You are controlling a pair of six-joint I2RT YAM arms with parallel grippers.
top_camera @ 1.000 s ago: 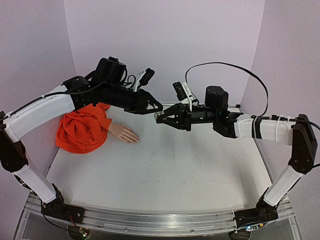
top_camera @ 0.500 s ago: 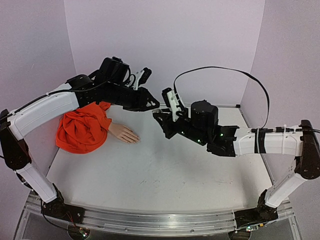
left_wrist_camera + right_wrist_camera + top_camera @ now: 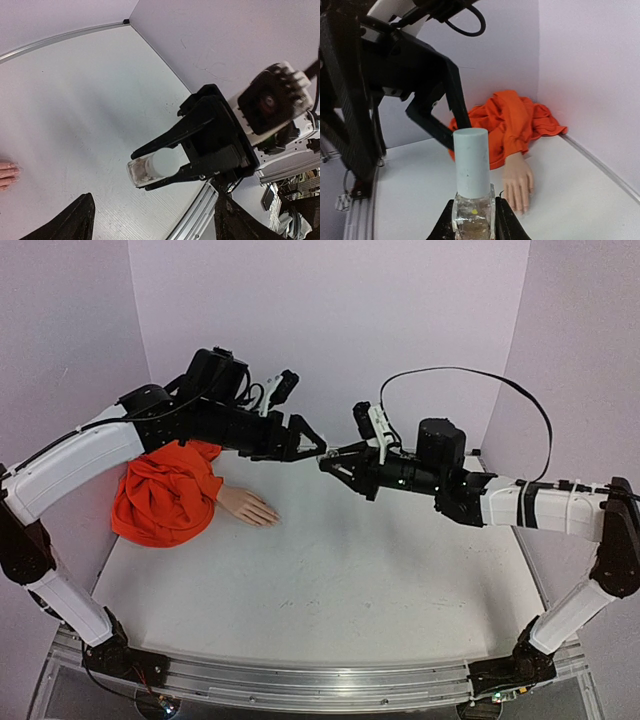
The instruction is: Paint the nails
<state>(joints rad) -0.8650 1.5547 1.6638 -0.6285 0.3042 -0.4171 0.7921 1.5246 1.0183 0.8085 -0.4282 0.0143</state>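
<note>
Uncapping stage: right gripper (image 3: 472, 223) pinches small clear glass bottle (image 3: 473, 207) by its base; left gripper (image 3: 316, 447), fingers spread, faces its pale blue cap (image 3: 471, 162). Nails (image 3: 517, 206) lie well apart on the white table (image 3: 350, 570). Judged next: left fingers close squarely on cap and twist.

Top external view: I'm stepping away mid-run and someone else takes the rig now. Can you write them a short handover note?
Right gripper: shut on the small clear glass bottle, held in the air above the white table; its pale blue cap is on.
Left gripper: open, close to the cap, not gripping it.
The pale peach mannequin hand lies flat at the far left, its orange cloth sleeve bunched behind it.
Done: bottle lifted.
Left: uncap it and paint the nails; no polish shows on them.
</note>
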